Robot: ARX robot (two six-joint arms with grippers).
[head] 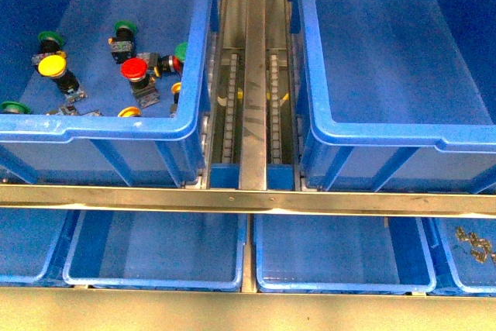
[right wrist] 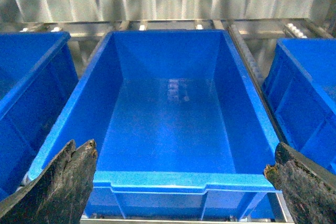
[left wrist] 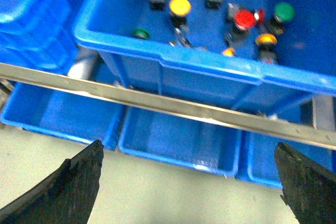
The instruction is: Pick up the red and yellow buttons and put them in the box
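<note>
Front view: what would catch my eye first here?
The bright caps: a red button and a yellow button lie among green buttons in the upper left bin. The big box at upper right looks empty. A steel rail runs between the two.
</note>
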